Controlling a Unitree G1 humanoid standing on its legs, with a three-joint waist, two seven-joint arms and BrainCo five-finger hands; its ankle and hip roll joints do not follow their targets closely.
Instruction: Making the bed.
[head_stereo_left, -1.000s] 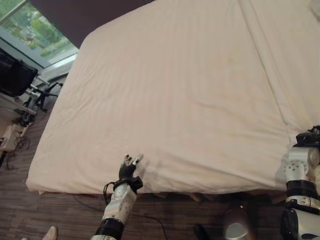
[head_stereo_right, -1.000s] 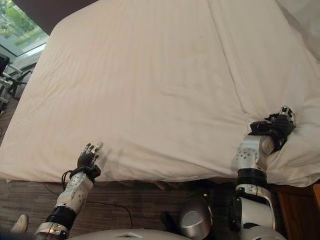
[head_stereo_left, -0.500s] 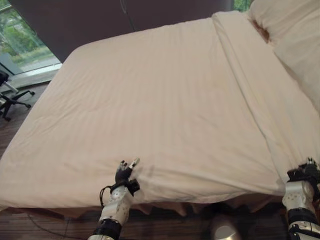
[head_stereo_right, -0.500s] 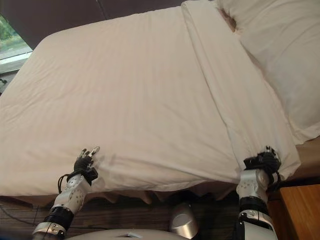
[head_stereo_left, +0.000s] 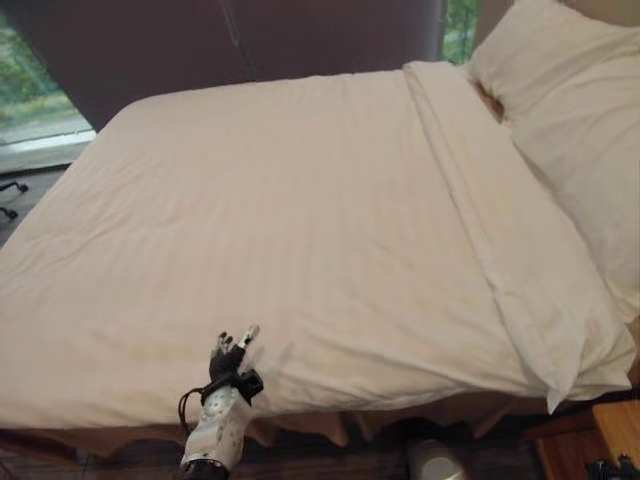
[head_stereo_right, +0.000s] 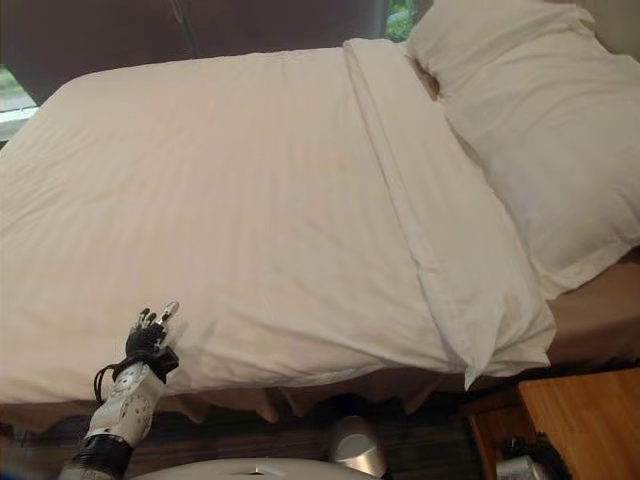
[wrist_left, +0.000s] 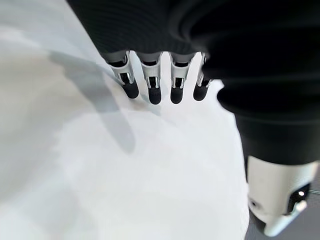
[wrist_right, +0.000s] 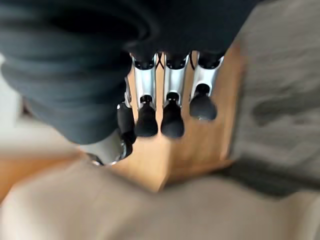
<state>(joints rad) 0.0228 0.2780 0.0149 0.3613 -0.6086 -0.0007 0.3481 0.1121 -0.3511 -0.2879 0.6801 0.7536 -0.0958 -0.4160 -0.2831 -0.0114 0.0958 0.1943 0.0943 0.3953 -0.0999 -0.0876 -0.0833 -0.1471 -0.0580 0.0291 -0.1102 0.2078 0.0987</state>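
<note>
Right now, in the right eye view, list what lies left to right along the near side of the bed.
left hand → duvet → folded-back duvet band → pillow → wooden bedside table

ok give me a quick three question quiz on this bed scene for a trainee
1. True or false: the left hand is gripping a fold of the duvet.
2. Where does the pillow lie? A) at the head of the bed, to the robot's right B) on the floor C) in the middle of the duvet
3. Fill in: in its wrist view the right hand hangs over a ____ wooden surface, fingers relaxed and holding nothing.

Key: 1 false, its fingers are straight above the duvet near the bed's near edge. 2 A. 3 brown.
</note>
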